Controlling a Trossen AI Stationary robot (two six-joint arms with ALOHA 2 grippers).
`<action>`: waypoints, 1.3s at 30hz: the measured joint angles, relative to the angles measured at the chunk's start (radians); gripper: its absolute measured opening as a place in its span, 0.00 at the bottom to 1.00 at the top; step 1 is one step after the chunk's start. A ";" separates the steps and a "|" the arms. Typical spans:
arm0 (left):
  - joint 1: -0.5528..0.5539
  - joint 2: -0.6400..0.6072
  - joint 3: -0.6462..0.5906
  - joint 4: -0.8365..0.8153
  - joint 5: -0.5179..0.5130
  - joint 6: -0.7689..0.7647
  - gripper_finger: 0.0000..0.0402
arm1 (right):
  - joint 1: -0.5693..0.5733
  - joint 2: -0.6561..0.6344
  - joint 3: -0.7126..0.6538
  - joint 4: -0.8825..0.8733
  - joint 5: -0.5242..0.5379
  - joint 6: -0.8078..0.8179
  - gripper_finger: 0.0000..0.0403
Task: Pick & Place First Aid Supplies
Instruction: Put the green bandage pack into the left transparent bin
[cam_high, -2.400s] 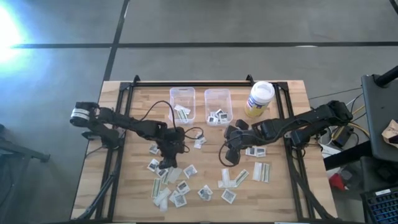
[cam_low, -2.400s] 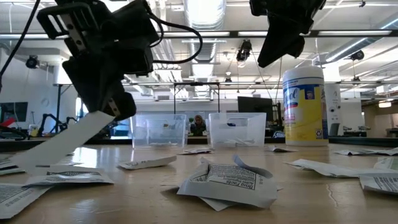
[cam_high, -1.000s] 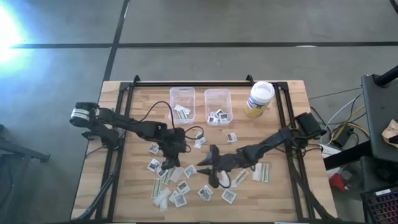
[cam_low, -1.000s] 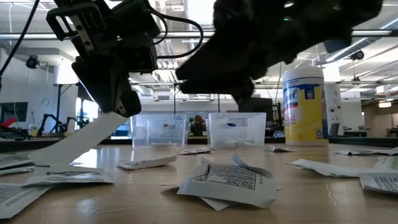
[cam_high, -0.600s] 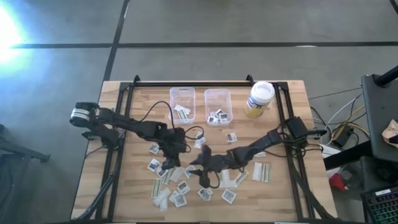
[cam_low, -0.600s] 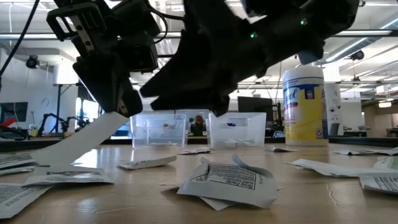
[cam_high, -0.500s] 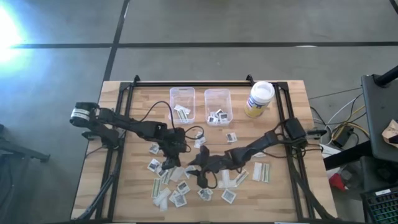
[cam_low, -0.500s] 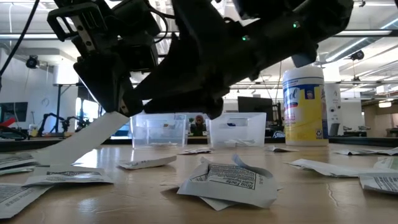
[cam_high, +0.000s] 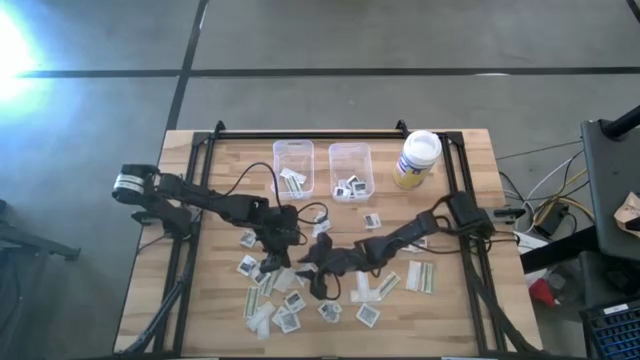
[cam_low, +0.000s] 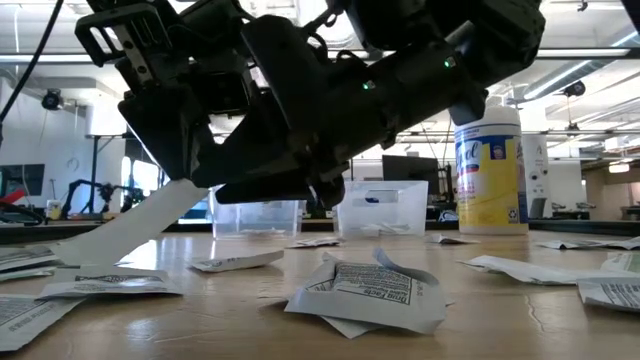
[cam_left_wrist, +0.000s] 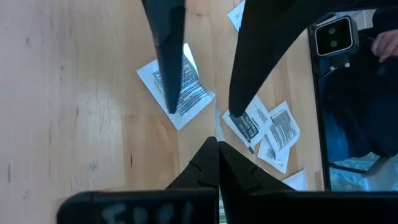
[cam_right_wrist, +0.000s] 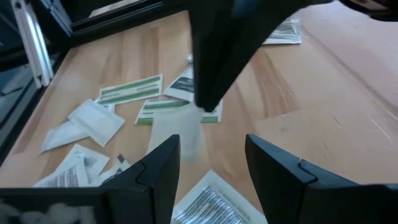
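Note:
Several first aid packets (cam_high: 368, 315) lie scattered on the wooden table; a crumpled square one (cam_low: 365, 292) lies nearest in the low view. My left gripper (cam_high: 271, 264) is shut on a long pale strip (cam_low: 125, 227). My right gripper (cam_high: 318, 286) stands open just right of it, low over the packets, its fingers (cam_left_wrist: 168, 59) apart and touching nothing. In the right wrist view the strip (cam_right_wrist: 176, 138) hangs ahead of my open right gripper (cam_right_wrist: 211, 167). My left gripper pinches the strip's upper end (cam_low: 178, 198) between its two fingers, which slant down from above. The strip hangs slanting below the fingers, straight, and its lower end (cam_low: 62, 248) rests on the table among other packets.
Two clear bins (cam_high: 293, 166) (cam_high: 351, 170) holding a few packets stand at the table's far middle. A white-lidded yellow jar (cam_high: 418, 158) stands right of them. Long strips (cam_high: 420, 276) lie at the right; black frame rails (cam_high: 182, 250) run along both sides.
My right gripper has moved toward the table's left edge and down, closing in on my left gripper and its strip. My left gripper and the strip have shifted slightly to the right in the low view.

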 joint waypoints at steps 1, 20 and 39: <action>0.000 0.000 0.000 0.000 0.000 0.000 0.00 | -0.002 0.000 0.000 0.000 0.000 0.003 0.44; 0.000 0.000 0.000 0.031 -0.058 0.007 0.00 | -0.026 0.021 0.009 0.028 -0.104 0.054 0.25; 0.000 0.000 0.000 0.030 -0.076 -0.006 0.07 | -0.035 0.019 0.003 -0.037 -0.138 0.047 0.02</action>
